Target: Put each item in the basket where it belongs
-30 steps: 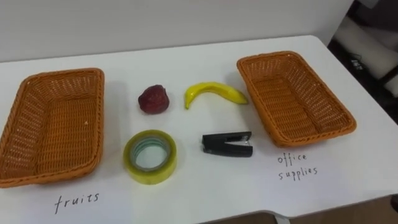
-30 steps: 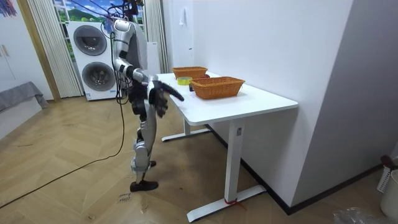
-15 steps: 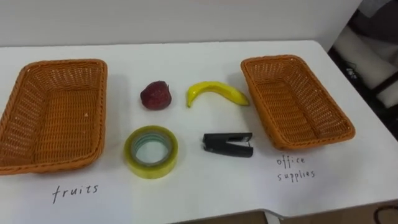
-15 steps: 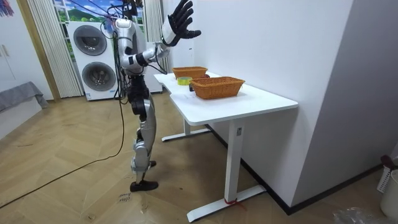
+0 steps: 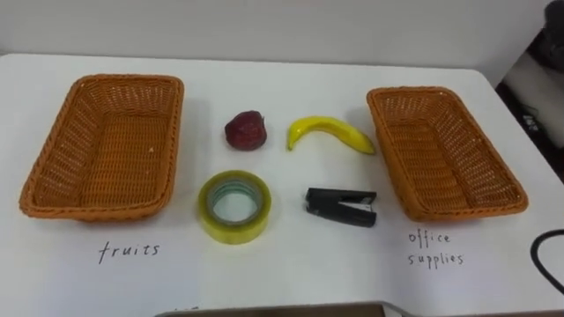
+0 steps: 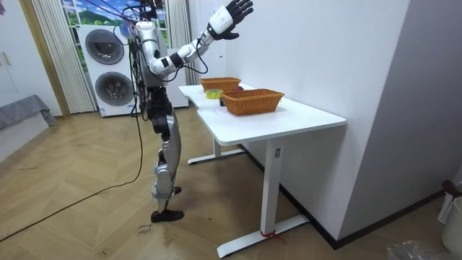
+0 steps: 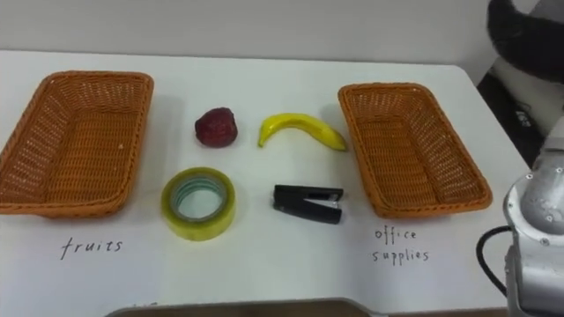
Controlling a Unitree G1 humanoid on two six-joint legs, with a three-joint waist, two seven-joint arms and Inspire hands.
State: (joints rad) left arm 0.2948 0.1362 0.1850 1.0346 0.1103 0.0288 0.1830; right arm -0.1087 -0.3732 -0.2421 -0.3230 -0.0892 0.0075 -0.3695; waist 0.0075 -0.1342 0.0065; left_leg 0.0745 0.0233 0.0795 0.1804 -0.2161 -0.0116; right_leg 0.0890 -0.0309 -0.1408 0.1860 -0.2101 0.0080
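Between two wicker baskets on the white table (image 5: 282,273) lie a dark red fruit (image 5: 246,129), a yellow banana (image 5: 328,132), a roll of yellow tape (image 5: 233,205) and a black stapler (image 5: 340,205). The basket (image 5: 53,167) labelled fruits is at the left. At the right sits the basket (image 5: 507,189) labelled office supplies. Both hold nothing. In the room view I stand at the table's long front side with my right hand (image 6: 232,14) raised high above it, fingers spread and holding nothing. Its forearm (image 7: 538,229) shows at the lower right of the right eye view.
The table's front edge runs along the bottom of the eye views, its right edge just past the office supplies basket. A white wall (image 6: 303,43) stands behind the table. Two washing machines (image 6: 108,68) are behind me, and wooden floor lies around.
My right arm has swung up from waist height to high over the table, hand spread. The eye views have shifted, so the whole layout sits further right. Nothing on the table has moved.
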